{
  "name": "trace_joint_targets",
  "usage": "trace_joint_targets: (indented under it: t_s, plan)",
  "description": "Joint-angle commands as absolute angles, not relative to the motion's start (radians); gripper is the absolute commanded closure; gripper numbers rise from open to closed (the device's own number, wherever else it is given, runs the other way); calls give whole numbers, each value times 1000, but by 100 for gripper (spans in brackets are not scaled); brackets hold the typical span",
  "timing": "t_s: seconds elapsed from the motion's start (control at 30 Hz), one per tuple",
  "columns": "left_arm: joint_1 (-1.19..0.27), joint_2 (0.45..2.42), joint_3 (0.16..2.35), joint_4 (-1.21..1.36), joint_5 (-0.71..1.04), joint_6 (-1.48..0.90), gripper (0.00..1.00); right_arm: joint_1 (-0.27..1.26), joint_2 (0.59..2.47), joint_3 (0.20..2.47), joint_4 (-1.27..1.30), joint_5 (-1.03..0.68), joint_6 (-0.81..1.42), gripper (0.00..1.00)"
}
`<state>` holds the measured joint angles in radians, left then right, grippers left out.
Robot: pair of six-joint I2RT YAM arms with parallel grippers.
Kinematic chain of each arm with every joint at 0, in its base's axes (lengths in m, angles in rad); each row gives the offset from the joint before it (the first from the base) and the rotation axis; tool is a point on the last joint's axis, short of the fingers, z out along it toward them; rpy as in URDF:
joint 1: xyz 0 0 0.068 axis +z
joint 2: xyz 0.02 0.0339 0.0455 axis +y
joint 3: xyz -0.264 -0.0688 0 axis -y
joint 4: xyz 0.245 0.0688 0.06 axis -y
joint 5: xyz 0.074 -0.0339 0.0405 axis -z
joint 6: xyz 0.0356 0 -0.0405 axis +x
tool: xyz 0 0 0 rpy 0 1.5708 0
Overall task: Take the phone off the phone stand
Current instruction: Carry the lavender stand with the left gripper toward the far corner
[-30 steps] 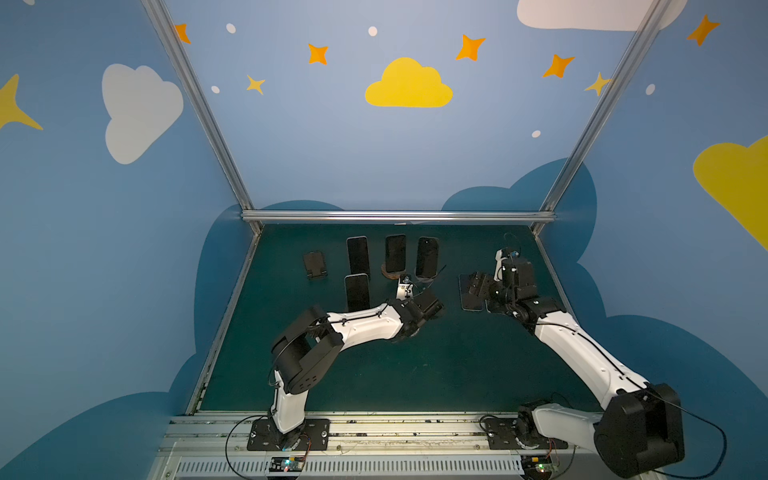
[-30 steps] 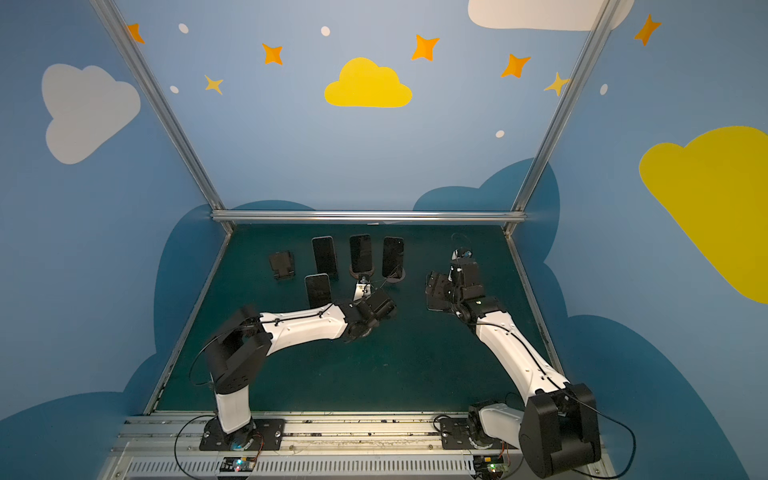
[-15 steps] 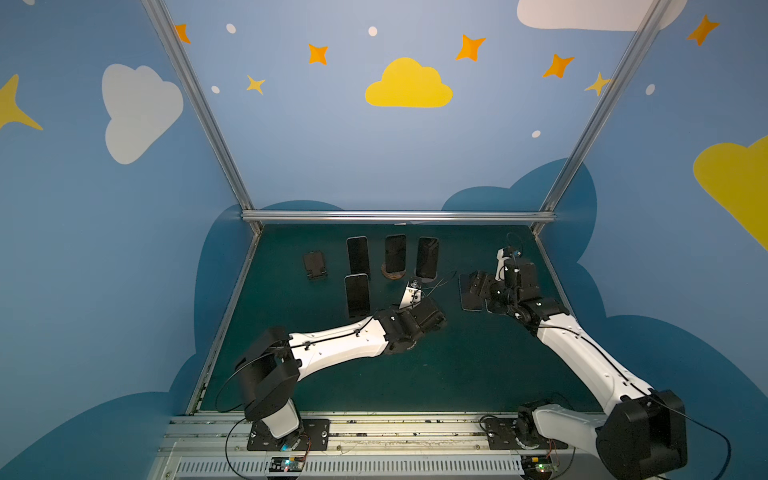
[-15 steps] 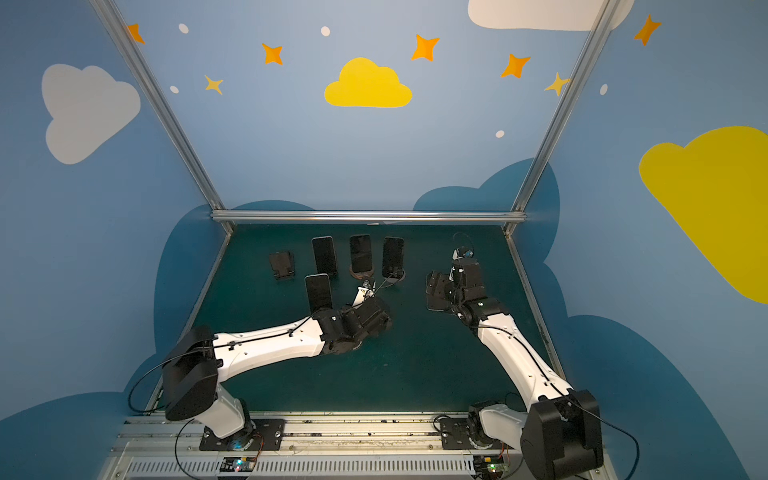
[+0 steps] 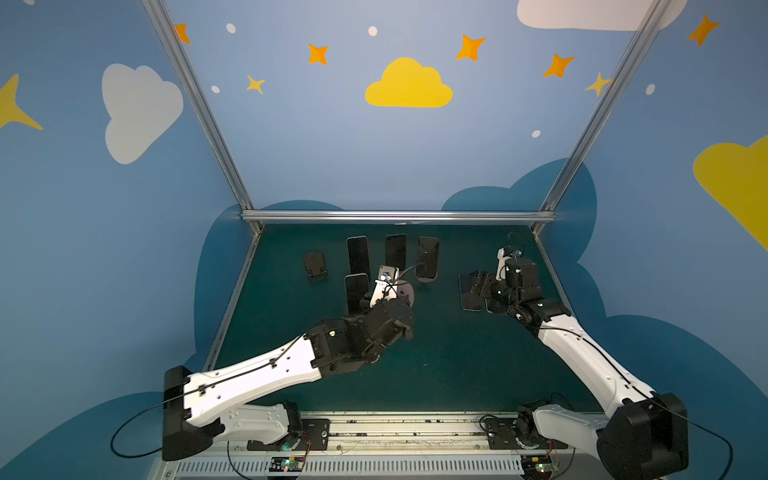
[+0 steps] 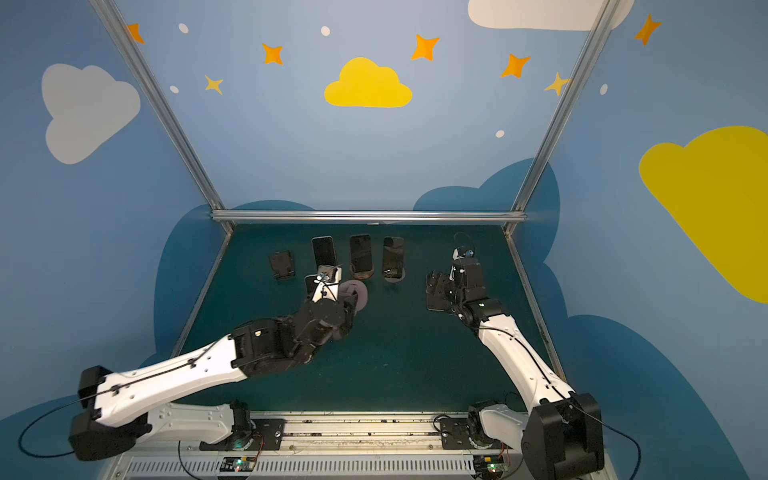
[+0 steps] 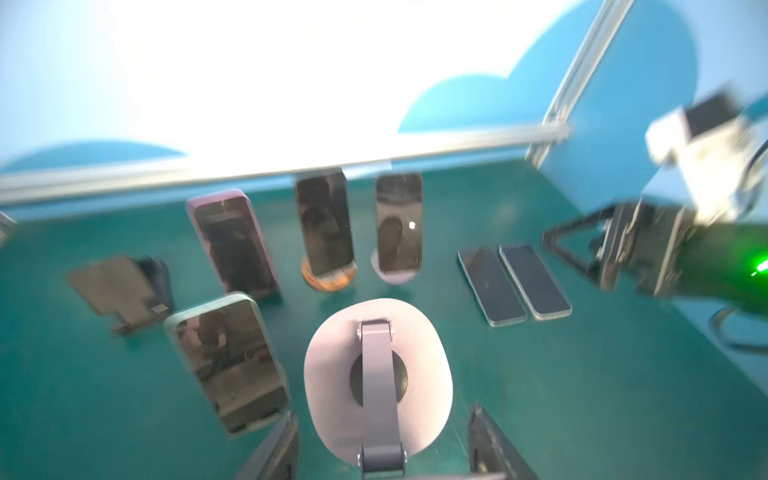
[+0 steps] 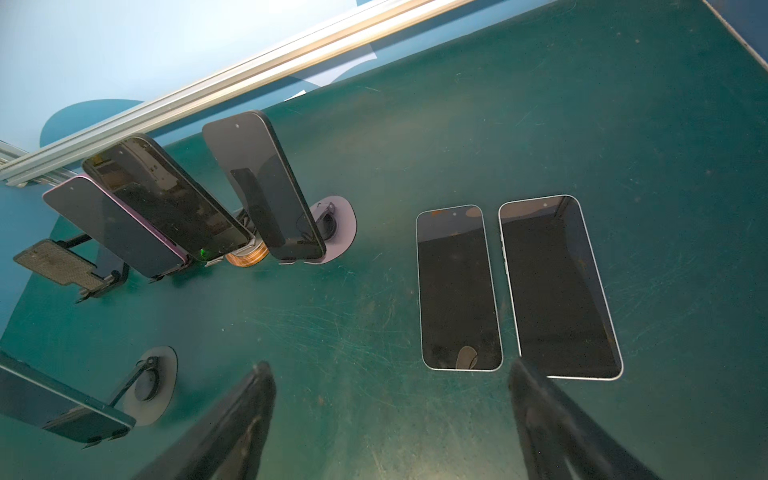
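Left wrist view: left gripper (image 7: 382,411), pincer apart, one finger on either side of an empty pale stand (image 7: 332,374), contact not determinable; near phone (image 7: 226,357) upright and mounted just beside it; three back-row phones (image 7: 326,226) likewise mounted. Right wrist view: right gripper (image 8: 390,365), pincer apart and holding nothing, above the green mat (image 8: 415,124), close to two flat phones (image 8: 457,286) lying side by side. Step judged: between removals, four phones left to unmount; the next move calls for carrying the empty stand away.
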<state>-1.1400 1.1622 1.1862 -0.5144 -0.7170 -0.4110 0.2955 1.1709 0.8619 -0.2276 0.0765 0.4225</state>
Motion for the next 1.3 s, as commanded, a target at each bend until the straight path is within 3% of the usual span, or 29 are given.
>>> trace_joint_targets:
  t_s: [0.0,0.17,0.4,0.6,0.93,1.27]
  plan:
    - [-1098,1106,1232,-589,-793,-340,44,295,1143,856,-216,65,420,12]
    - [-922,1028,1275,-661,-735,-315,45,295,1142,857,-215,60,418,12]
    - [-438,1035,1328,-705,-473,-269,45,294,1145,854,-207,56,414,12]
    - [-65,1137,1261,-532,-304,-287,45,295,1151,850,-192,54,413,13]
    - [116,1429,1189,-136,-261,-302,48,295,1183,857,-187,43,409,13]
    - [179,1790,1351,-96,-173,-233,44,294,1200,859,-187,12,436,13]
